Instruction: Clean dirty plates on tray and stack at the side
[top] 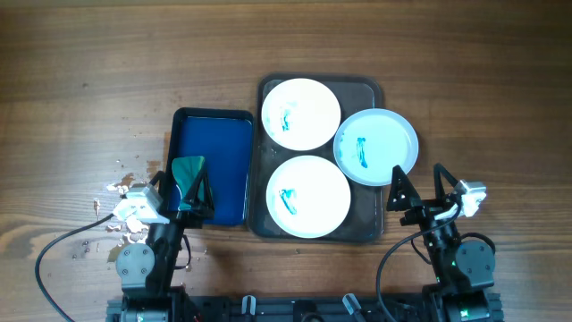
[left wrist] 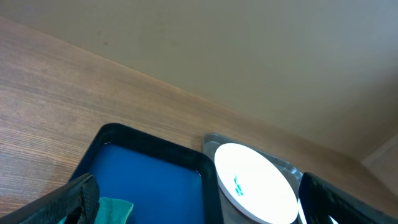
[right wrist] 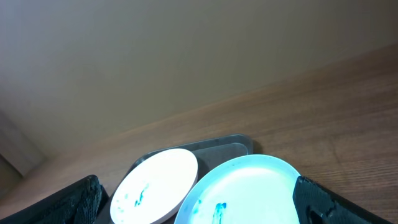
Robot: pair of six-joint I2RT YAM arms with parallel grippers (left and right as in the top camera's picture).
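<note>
I see the left claw [top: 185, 190] spread over the cloth [top: 188, 168] in the blue tray [top: 219, 143], and the right claw [top: 418, 190] spread near a plate [top: 375, 146]. Drops of water litter the table left of the blue tray.

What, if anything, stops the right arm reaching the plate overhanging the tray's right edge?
Likely nothing, so probably yes. The right fingers sit open at that plate's near rim, nothing between them, and it overhangs the tray.

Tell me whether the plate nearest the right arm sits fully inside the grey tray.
Partly out. The plate overhangs the right rim of the grey tray, its outer part above the wooden table.
</note>
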